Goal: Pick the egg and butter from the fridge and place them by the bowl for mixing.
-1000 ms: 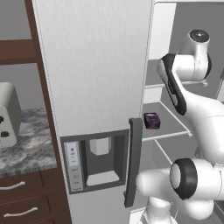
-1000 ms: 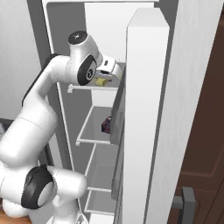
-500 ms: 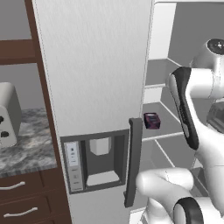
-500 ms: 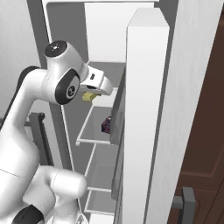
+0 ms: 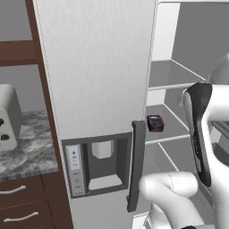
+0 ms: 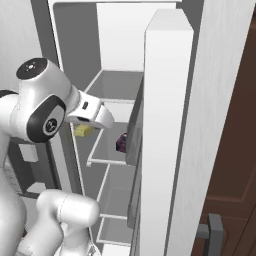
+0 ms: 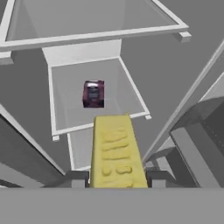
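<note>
One item secured: I am withdrawing the end effector (image 7: 116,180), closed on the butter (image 7: 116,153), out of the fridge (image 5: 98,67); the purple cube (image 7: 93,93) is staying shelved, egg pending.

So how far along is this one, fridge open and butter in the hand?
Done: the fridge door stands open, and the hand is shut on the butter, which it holds in front of the shelves. In hand: carrying the butter, which shows below the wrist in the right base view. Left: placing the butter by the bowl, then fetching the egg. A purple cube sits on a shelf.
</note>
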